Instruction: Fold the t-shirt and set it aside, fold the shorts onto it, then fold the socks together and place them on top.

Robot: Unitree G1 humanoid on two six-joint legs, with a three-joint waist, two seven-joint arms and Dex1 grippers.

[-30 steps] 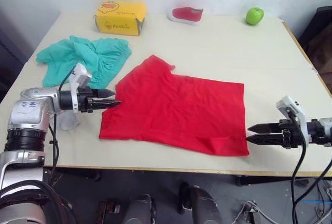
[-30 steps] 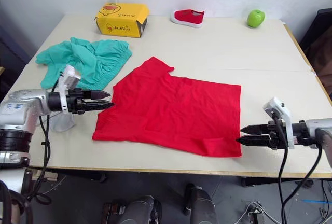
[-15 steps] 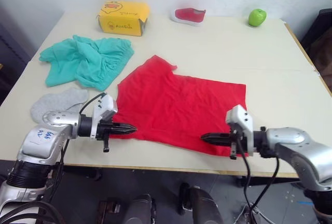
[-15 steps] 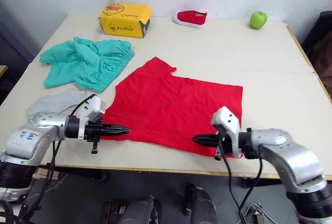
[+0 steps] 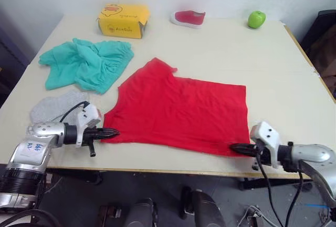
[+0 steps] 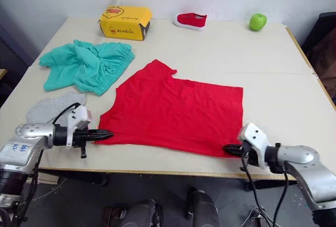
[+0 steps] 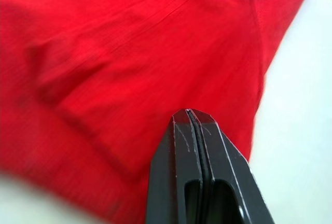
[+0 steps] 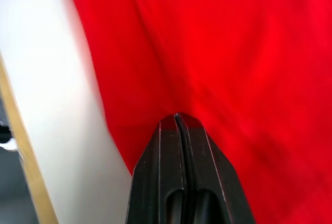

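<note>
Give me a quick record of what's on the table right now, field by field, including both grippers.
t-shirt: lying flat, middle of the table, folded in half lengthwise
left gripper: shut, at the shirt's near left corner
right gripper: shut, at the shirt's near right corner
shorts: crumpled, left of the shirt
socks: near left edge, beside the left arm
yellow box: far left
red shoe: far middle
green apple: far right

Both arms reach low and forward, pointing inward at each other. The left gripper (image 5: 113,132) and right gripper (image 5: 234,147) each have their fingers pressed together, tips level.
</note>
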